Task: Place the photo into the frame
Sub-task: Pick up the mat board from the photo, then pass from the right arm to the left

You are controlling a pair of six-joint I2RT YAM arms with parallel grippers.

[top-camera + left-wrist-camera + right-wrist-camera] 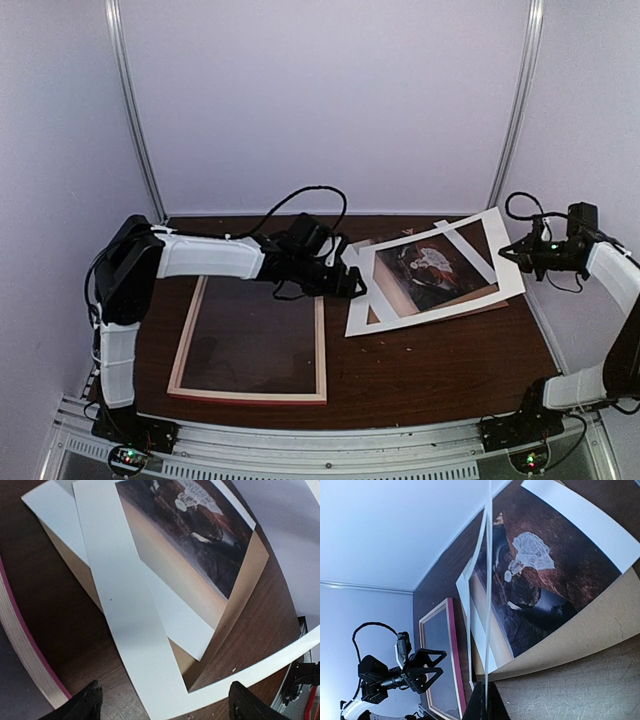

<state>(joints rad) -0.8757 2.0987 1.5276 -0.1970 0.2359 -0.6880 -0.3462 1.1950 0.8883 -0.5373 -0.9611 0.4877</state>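
The photo point(430, 265), a dark landscape with a pale figure, lies face up on a brown backing board point(580, 635) at the right of the table. Over it slants a white mat with a cut-out window point(440, 312). My right gripper point(512, 255) is shut on the mat's right edge, which shows edge-on between the fingers point(486, 702). My left gripper point(167, 705) is open just above the mat's near left corner point(150, 680) and holds nothing. The frame point(250, 340) lies flat at the left, pale wood back up, its pink face point(452, 650) at the side.
The left arm point(200, 255) reaches across the frame's far end, with its cable looping above it. The booth's walls stand close behind and at both sides. The metal rail point(330, 445) with the arm bases runs along the near edge.
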